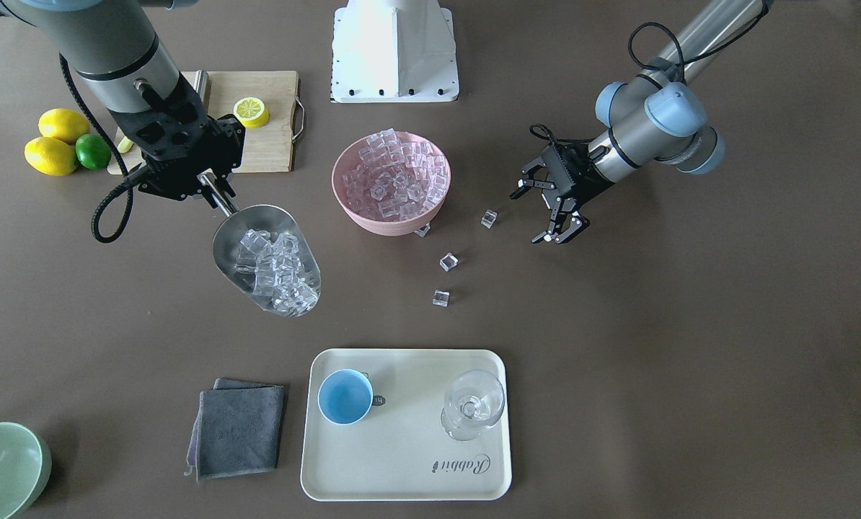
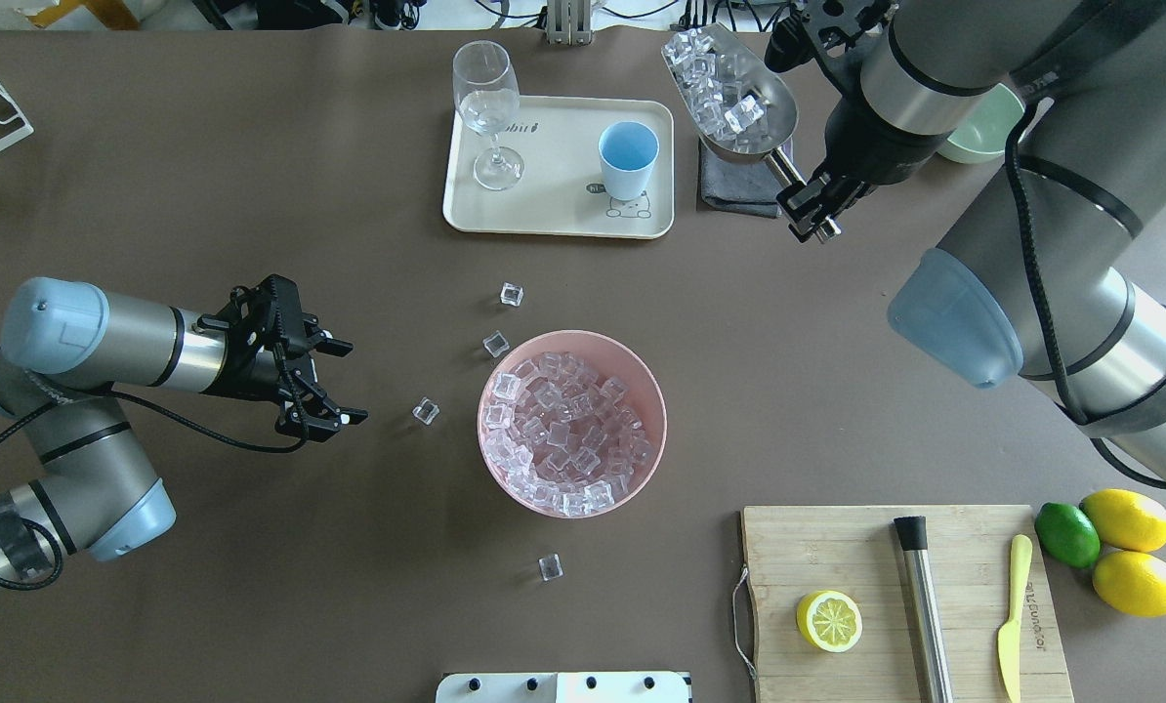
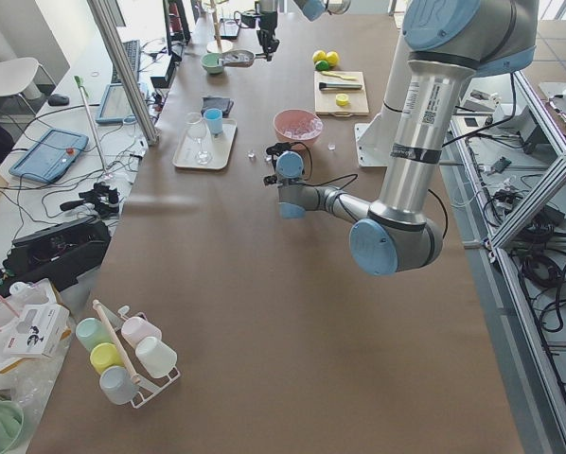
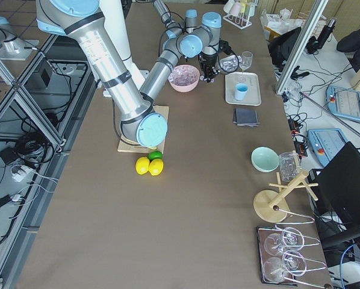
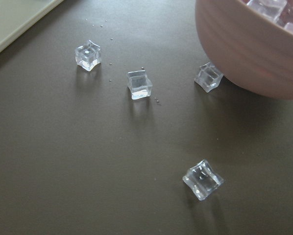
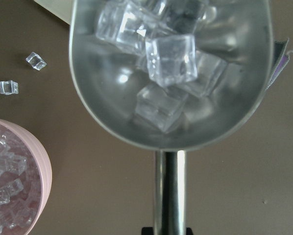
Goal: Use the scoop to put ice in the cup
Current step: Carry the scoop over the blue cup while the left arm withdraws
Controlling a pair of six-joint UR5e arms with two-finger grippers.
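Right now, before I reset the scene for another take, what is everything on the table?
scoop: one, steel, loaded, held above the table
pink bowl: one, table centre
ice: many clear cubes in pink bowl and scoop; five loose by the bowl
tray: one, cream
cup: one, light blue, empty, on tray
stemmed glass: one, clear, on tray
cloth: one, grey, beside tray
green bowl: one, pale, table edge
cutting board: one, wooden, bearing lemon half, steel cylinder, yellow knife
lemons: two, yellow, beside board
lime: one, green, with lemons
left end effector: open, empty, near loose cubes
right end effector: shut on scoop handle
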